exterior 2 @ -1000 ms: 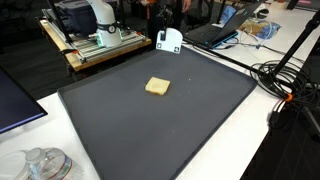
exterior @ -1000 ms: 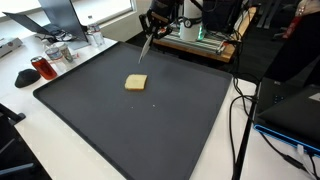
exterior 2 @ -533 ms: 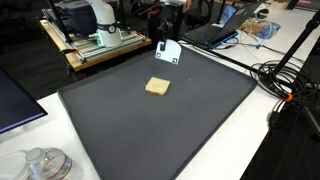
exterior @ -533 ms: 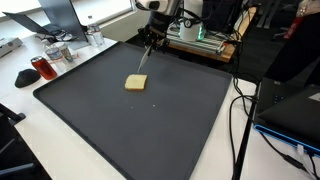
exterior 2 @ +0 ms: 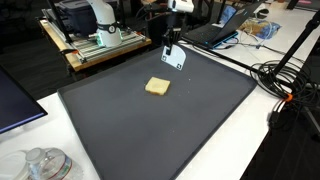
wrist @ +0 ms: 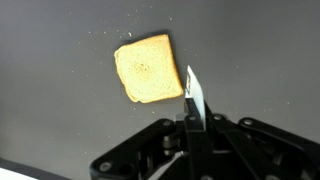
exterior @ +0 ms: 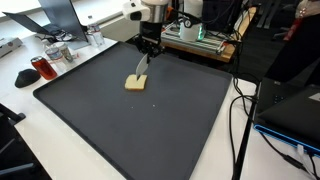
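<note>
- While the jaws clench a white spatula [exterior: 141, 63], in an exterior view its blade slants down toward the toast [exterior: 135, 83] on the black mat [exterior: 100, 120].
- In an exterior view the spatula [exterior 2: 173, 57] hangs beyond the toast [exterior 2: 156, 87] — apart.
- Wrist view: toast [wrist: 148, 68] lies left of the blade tip, just beside.

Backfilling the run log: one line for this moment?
hand: shut on white spatula | blade: beside bread slice, contact unclear | bread slice: flat on black mat
</note>
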